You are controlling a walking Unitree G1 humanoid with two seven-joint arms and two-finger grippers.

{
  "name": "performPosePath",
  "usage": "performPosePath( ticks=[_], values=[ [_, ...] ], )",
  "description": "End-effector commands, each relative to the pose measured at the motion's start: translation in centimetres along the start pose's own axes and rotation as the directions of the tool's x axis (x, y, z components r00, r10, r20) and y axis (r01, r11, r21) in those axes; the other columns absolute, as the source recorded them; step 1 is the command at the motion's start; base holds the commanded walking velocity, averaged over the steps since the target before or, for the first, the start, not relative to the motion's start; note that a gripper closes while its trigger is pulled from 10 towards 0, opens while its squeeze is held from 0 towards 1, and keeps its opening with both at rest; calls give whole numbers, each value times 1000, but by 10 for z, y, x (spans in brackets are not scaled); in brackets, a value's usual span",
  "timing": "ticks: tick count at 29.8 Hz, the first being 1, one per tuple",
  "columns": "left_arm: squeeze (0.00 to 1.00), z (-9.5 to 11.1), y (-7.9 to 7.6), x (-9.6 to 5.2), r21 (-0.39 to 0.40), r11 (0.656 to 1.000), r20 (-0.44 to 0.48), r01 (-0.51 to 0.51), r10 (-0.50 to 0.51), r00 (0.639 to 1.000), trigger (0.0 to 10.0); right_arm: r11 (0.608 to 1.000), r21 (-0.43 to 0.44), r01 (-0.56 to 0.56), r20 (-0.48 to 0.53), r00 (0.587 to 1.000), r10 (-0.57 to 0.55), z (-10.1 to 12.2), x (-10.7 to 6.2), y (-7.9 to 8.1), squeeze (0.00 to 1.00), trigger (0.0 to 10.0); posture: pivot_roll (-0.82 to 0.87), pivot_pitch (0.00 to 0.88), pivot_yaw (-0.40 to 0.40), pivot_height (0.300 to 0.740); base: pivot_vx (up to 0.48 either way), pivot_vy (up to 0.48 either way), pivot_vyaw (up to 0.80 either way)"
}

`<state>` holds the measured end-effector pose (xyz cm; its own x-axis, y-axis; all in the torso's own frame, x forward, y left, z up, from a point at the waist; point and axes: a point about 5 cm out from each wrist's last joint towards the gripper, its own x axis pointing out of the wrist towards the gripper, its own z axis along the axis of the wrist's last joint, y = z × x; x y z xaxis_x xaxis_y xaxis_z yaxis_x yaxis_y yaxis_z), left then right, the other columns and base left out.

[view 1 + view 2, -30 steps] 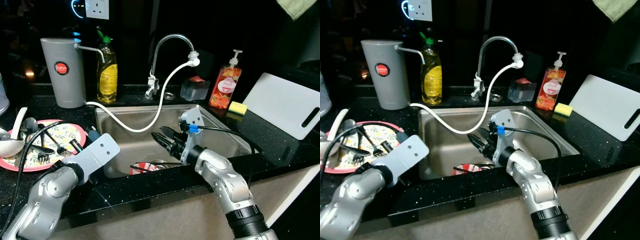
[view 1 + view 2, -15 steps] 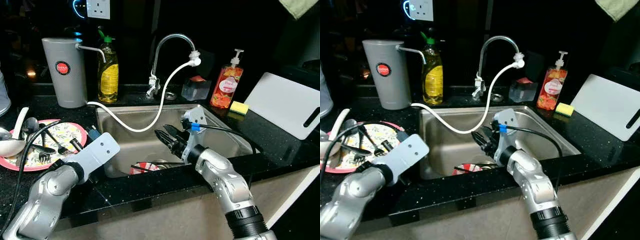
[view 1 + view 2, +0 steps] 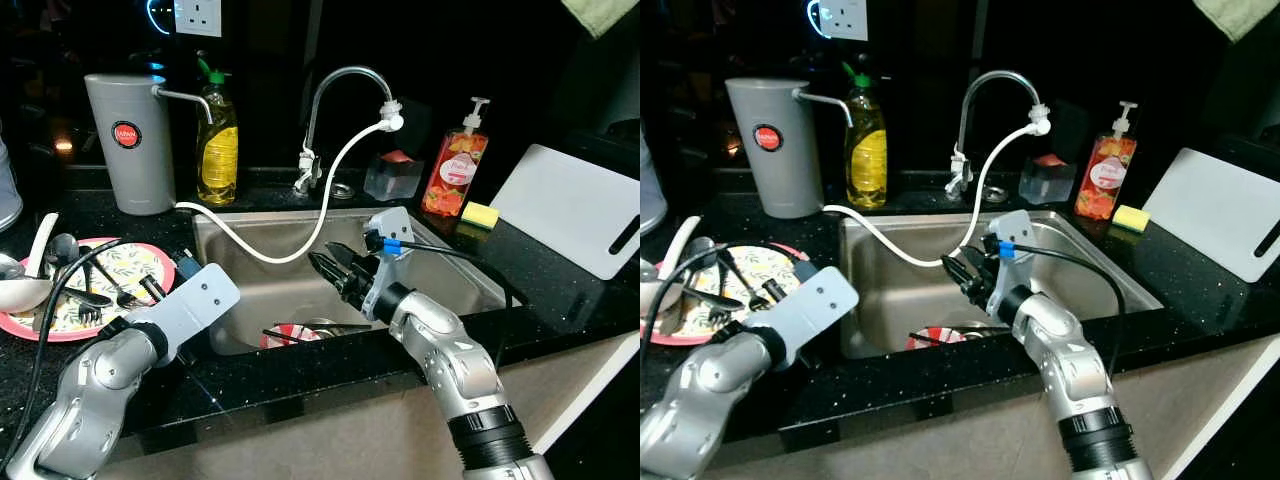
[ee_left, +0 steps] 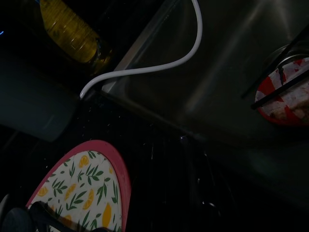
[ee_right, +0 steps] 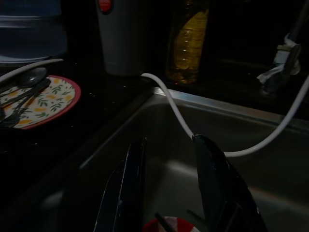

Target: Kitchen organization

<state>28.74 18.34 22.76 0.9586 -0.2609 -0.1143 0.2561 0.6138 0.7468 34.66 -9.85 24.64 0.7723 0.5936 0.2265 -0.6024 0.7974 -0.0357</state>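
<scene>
- A black speckled worktop [image 3: 560, 290] runs across the frame, with a steel sink [image 3: 270, 290] sunk into its middle.
- The right pincer [image 3: 330, 268] hangs above the sink, centre of the frame, pointing toward the left wall of the basin. Its two black fingers [image 5: 215, 183] stand parted with a clear gap between them, and nothing is held.
- At the lower centre of the sink lies a red-and-white bowl [image 3: 285, 338] with dark utensils lying across it, below and just in front of the right pincer.
- A white hose [image 3: 300, 225] drops from the curved tap [image 3: 340, 85] at upper centre, sags across the basin, then climbs over the sink's left edge toward a grey jug [image 3: 128, 145] at upper left.
- Beside the jug stands a yellow dish-soap bottle [image 3: 216, 140].
- The left arm rests at lower left over the worktop's front edge. I cannot tell whether the left pincer is open or closed.
- At far left sits a pink-rimmed plate [image 3: 150, 262] with a lemon pattern, carrying a black fork [image 3: 85, 310] and spoons; it lies close to the sink's left rim.
- At upper right stand an orange pump bottle [image 3: 450, 165] and a yellow sponge [image 3: 478, 215], with a white cutting board [image 3: 570, 215] leaning at far right.
- The left wrist view shows open dark worktop between the plate's rim and the sink edge.
- The right wrist view shows bare steel basin beyond the fingertips.
</scene>
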Motion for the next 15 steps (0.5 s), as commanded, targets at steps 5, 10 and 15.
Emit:
performPosePath(
  ticks=[5,10,15],
  values=[
    [0,2,-8,-2,-11,1000,-2,29,-29,1000,10000,999,-10,31,0,1000,-31,3,-7,-7,0,10000,91,60,-122,740,0,0,0],
    [0,3,-9,-1,-8,1000,-1,28,-28,1000,10000,999,-7,34,0,999,-34,3,-6,-9,0,10000,111,65,-133,740,0,0,0],
    [0,3,-8,0,-10,1000,-4,29,-29,1000,10000,1000,0,28,2,1000,-28,2,-2,-7,0,10000,114,62,-136,740,0,0,0]
  ],
)
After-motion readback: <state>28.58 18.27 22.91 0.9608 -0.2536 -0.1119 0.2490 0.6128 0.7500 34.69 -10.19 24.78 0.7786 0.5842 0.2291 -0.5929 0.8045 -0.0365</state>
